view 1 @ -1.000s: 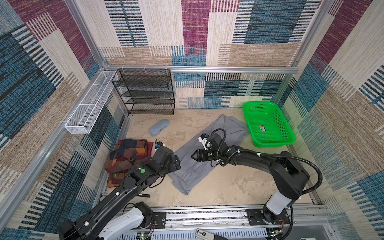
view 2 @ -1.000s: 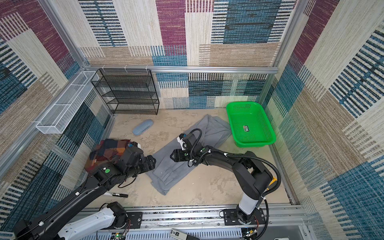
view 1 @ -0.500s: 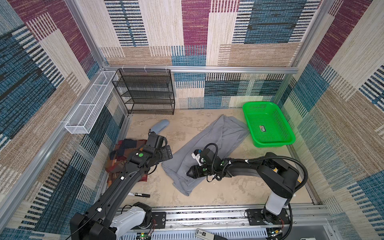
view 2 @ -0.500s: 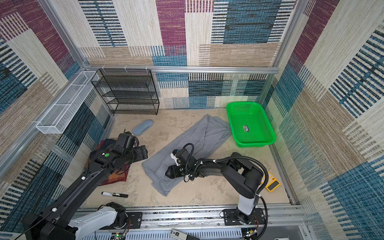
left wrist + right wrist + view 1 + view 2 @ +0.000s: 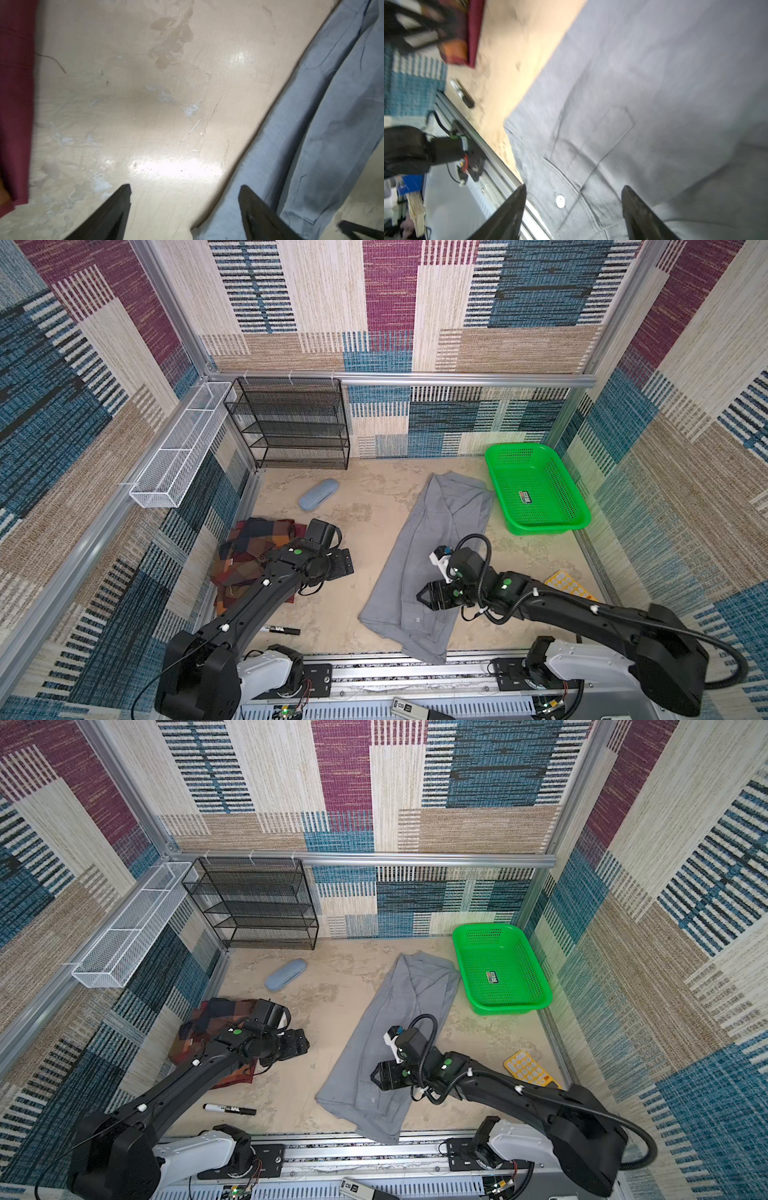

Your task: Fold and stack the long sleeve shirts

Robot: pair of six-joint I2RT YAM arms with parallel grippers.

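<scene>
The left arm (image 5: 249,605) and right arm (image 5: 582,614) are matte black on white bases (image 5: 266,666) at the frame's lower edge. Green stickers (image 5: 297,551) dot their links; 1 black cable (image 5: 489,551) loops at the right wrist. The left gripper (image 5: 185,187) has black tapered fingers (image 5: 112,214).

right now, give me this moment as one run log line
left gripper open over bare table | right gripper open over grey shirt | plaid shirt folded, apart from it | not stacked

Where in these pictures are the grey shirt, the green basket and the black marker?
grey shirt (image 5: 415,560), in a top view, middle of the spread cloth.
green basket (image 5: 548,529), in a top view, its near wall.
black marker (image 5: 280,630), in a top view, middle of its barrel.
</scene>
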